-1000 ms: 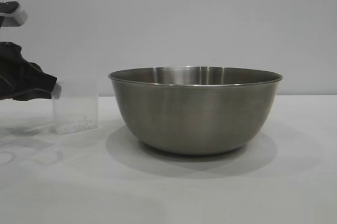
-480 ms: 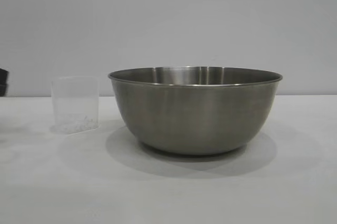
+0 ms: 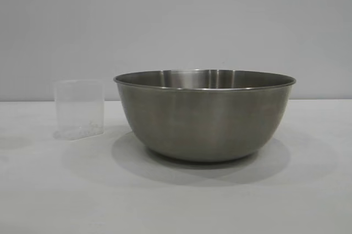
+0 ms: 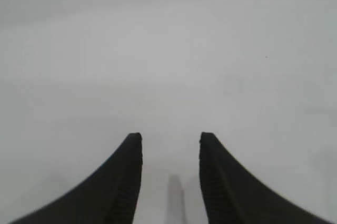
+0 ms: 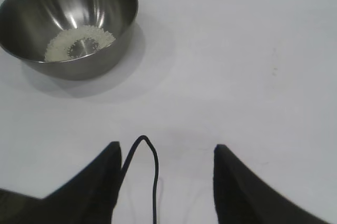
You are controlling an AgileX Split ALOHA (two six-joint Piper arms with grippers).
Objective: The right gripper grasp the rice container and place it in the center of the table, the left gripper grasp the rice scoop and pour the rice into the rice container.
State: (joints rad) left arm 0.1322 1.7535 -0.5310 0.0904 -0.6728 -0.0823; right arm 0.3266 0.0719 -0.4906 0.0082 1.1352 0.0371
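The left hand (image 4: 170,145) has its two black fingers parted with nothing between them; before it there is only bare white desk (image 4: 168,50), so the rice scoop lies out of its sight and the hand points away from it. In the exterior view the rice scoop (image 3: 79,109) stands upright on the desk, just beside the rice container (image 3: 204,114) on that view's left, not touching it, with a few grains at its bottom (too faint to say how many).

The right hand (image 5: 164,153) is also open and empty, a black cable (image 5: 147,171) looping between its fingers. From it the rice container (image 5: 71,21) lies well apart, ahead and to one side, with the rice (image 5: 79,42) as a pale ring on its floor.

Judging by this, the pouring looks done. If either hand must return, the left is the one on the scoop's side.
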